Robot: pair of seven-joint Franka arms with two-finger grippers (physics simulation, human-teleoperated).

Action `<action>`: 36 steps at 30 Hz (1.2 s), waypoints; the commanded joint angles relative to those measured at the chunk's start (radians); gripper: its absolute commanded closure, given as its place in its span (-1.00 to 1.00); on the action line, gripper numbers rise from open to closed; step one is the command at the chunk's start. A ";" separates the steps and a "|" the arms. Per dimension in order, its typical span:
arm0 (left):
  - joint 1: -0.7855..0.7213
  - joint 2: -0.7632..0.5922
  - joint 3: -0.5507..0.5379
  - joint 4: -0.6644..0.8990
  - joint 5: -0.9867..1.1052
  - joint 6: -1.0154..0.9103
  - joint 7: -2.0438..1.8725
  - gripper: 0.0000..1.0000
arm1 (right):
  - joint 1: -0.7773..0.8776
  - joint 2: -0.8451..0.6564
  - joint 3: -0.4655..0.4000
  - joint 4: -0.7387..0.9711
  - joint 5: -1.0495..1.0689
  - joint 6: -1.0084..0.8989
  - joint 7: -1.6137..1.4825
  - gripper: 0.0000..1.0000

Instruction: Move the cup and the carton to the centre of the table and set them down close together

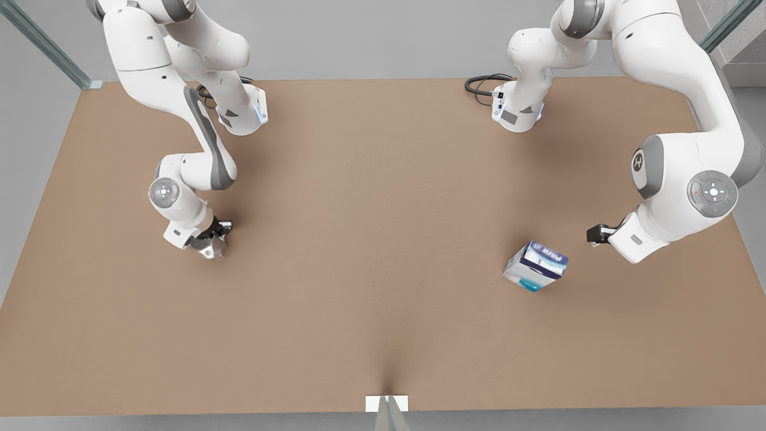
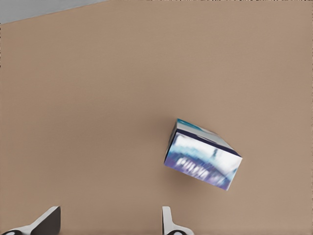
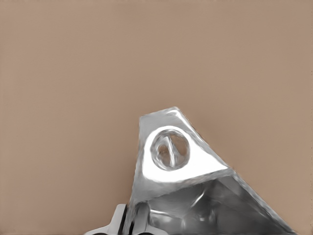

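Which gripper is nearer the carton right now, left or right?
Left. The left gripper sits just off the carton, toward the front view's right, jaws open and not touching it. The right gripper is far across the table, at the cup.

The table [image 1: 371, 251] is seen from high above in the front view. The carton [image 2: 202, 154] is viewed ahead of the left gripper [image 2: 110, 223]; the cup [image 3: 190, 186] is viewed close against the right wrist camera.
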 commanded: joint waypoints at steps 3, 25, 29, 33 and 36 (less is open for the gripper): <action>0.000 0.002 0.000 0.000 0.000 0.003 0.000 -1.00 | 0.044 -0.003 0.001 0.034 -0.005 -0.039 0.016 0.57; 0.000 0.019 0.000 0.000 -0.032 0.005 -0.090 -1.00 | 0.310 0.383 0.145 0.695 0.020 -0.295 0.502 0.57; 0.001 0.028 0.032 -0.002 -0.118 0.006 -0.386 -1.00 | 0.383 0.497 0.144 0.855 0.018 -0.335 0.599 0.57; -0.002 0.040 0.071 -0.037 -0.230 0.091 -0.776 -1.00 | 0.442 0.636 0.139 1.069 0.017 -0.361 0.660 0.57; -0.003 0.046 0.071 -0.075 -0.267 0.107 -0.854 -1.00 | 0.482 0.675 0.136 1.148 0.018 -0.378 0.716 0.57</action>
